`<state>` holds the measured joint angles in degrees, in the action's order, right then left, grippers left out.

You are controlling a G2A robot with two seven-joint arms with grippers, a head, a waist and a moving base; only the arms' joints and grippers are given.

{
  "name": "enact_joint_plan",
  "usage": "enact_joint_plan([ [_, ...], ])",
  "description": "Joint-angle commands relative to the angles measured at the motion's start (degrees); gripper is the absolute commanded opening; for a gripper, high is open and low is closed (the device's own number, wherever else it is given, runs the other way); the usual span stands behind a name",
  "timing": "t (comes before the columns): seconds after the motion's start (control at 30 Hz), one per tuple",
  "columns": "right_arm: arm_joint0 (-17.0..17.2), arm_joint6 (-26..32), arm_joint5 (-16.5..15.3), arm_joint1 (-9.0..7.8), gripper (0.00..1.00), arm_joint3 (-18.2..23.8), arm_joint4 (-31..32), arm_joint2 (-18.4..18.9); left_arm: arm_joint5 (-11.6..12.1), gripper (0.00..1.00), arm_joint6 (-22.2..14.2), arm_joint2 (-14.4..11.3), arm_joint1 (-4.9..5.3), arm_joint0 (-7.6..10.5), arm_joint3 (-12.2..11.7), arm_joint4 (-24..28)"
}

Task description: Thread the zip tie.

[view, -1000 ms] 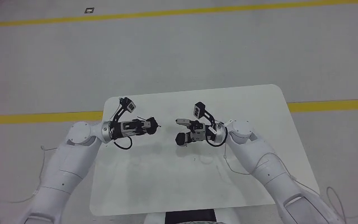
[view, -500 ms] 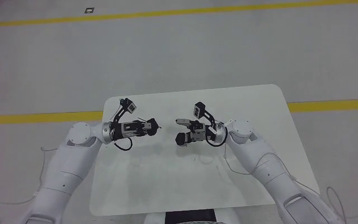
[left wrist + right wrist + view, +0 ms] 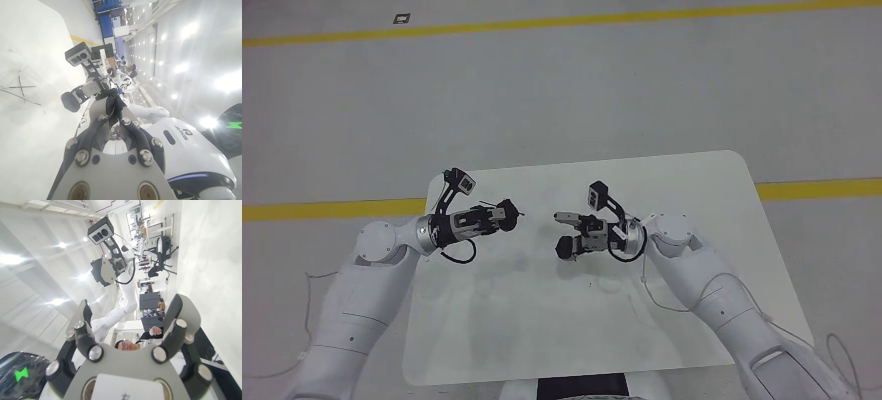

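2 tools head-on above table: L tool pinched, R tool splayed.

The zip tie is a narrow black item clamped at the fingertips of the left tool, whose fingers are closed together on it. A short dark end projects past the tips and slants to one side. The remainder runs back between the fingers and is largely hidden by them. Which end is the head and which the tail cannot be determined.

In the top view, the zip tie appears as a small dark stub at the tip of the left tool. It is above the rear left part of the surface. It points toward the right tool and is apart from it.
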<state>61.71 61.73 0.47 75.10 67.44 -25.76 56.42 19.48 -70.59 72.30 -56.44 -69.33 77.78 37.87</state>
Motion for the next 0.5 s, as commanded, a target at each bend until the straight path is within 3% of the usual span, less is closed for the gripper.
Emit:
enact_joint_plan([
  [0.0,0.1,-1.17,4.1,-0.73,1.0,2.79,6.23,0.14,0.0,0.0,0.0,0.0,0.0,0.0,0.0,0.0],
  [0.17,0.52,0.36,15.58,-2.7,1.0,11.94,21.13,-0.81,0.0,0.0,0.0,0.0,0.0,0.0,0.0,0.0],
  [0.3,1.76,0.8,17.08,-3.77,1.0,18.61,28.32,-1.19,0.0,0.0,0.0,0.0,0.0,0.0,0.0,0.0],
  [0.47,1.76,0.8,17.08,-3.77,1.0,18.61,28.32,-1.19,0.0,0.0,0.0,0.0,0.0,0.0,0.0,0.0],
])
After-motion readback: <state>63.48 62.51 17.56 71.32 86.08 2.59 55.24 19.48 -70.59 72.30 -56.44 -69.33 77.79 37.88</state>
